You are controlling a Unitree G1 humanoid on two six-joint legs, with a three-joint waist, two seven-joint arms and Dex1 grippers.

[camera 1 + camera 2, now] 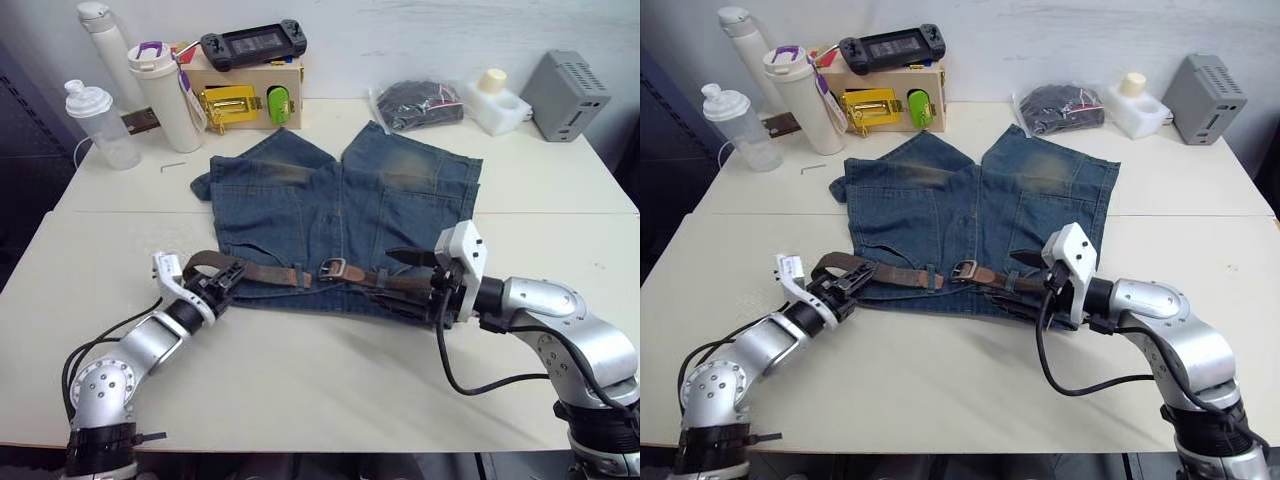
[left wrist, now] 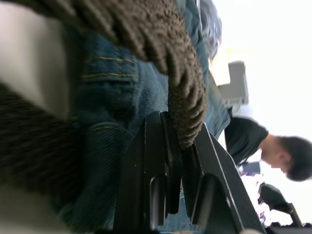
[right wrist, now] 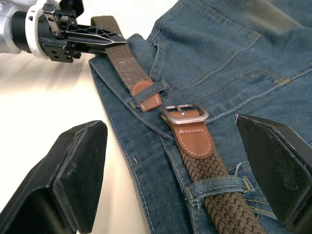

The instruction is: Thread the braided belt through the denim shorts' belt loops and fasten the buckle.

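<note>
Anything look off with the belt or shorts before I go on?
Yes. The braided belt lies along the waistband of the denim shorts, but its leather tip stops short of the buckle, so it is unfastened. The left claw is shut on the belt where it loops past the shorts' edge.

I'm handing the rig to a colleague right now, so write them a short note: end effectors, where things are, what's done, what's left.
Left end effector: shut on the braided belt at the waistband's left end.
Right end effector: open, fingers either side of the belt at the waist's right.
Denim shorts: flat on the table, waistband toward the robot.
Done: belt runs through visible belt loops.
Left: the leather tip lies short of the buckle; feed it through and fasten.
</note>
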